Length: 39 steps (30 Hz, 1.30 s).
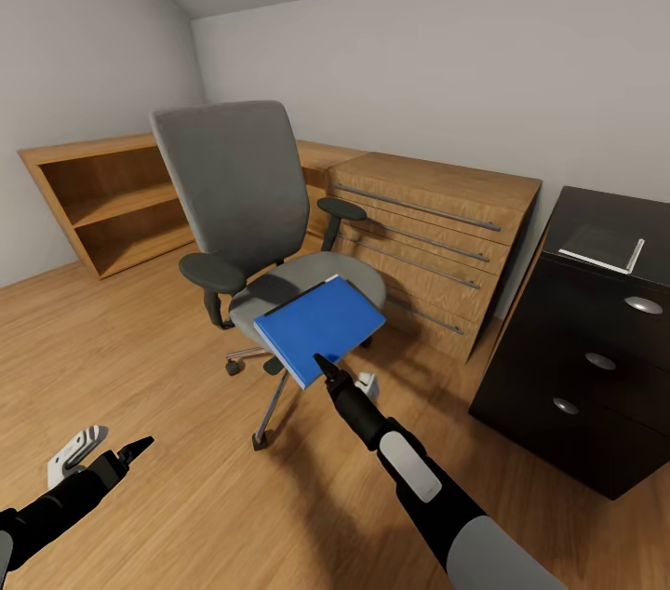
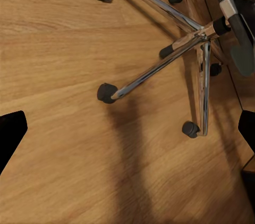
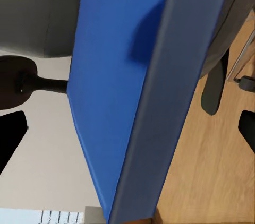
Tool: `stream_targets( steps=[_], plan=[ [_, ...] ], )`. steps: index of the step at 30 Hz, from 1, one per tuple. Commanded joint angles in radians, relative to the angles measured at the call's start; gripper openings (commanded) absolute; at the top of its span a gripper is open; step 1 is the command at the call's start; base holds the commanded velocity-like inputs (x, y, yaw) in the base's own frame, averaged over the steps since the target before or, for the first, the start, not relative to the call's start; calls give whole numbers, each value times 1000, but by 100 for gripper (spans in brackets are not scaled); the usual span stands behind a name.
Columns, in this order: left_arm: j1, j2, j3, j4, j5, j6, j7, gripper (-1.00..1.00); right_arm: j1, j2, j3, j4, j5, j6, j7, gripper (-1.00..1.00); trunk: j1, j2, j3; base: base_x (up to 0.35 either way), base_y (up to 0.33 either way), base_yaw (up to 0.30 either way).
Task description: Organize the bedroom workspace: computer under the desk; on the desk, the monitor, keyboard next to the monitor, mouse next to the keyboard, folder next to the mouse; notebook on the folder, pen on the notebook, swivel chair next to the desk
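Observation:
The grey swivel chair [image 1: 233, 190] stands mid-room on the plank floor, and its chrome base [image 2: 202, 38] appears in the left wrist view. A bright-blue folder [image 1: 319, 322] lies tilted on the seat, overhanging the front edge. My right gripper [image 1: 324, 365] is open at the folder's near edge, and the folder [image 3: 122, 75] sits between its spread fingers. My left gripper [image 1: 140, 449] hangs open and empty low over the floor in front of the chair. At the right, the desk's black drawer unit [image 1: 586, 376] carries the grey notebook [image 1: 600, 246] with a thin white pen [image 1: 637, 255] along its edge.
A light-wood chest of drawers [image 1: 437, 236] stands against the wall behind the chair, close to the black unit. A low open wooden bookshelf [image 1: 112, 199] runs along the left wall under the sloped ceiling. Bare plank floor [image 1: 186, 525] lies in front of me.

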Motion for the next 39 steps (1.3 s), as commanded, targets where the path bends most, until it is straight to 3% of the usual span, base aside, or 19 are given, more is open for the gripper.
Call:
stream_targets(
  steps=[1,7,13,39],
  plan=[
    [-1,0,2,0,-6,5,-9,100,-1,0,1,1,-18,10,3,100,0,0,-1,0,0,0],
    [-1,1,2,0,-6,5,-10,100,-1,-3,-1,3,-84,50,2,100,0,0,-1,0,0,0],
    [-1,1,2,0,-6,5,-10,100,-1,-8,-1,4,-113,65,2,100,0,0,-1,0,0,0],
    [-1,3,4,-2,-6,7,-11,100,-1,-11,-1,6,-125,70,2,100,0,0,-1,48,0,0]
  ],
)
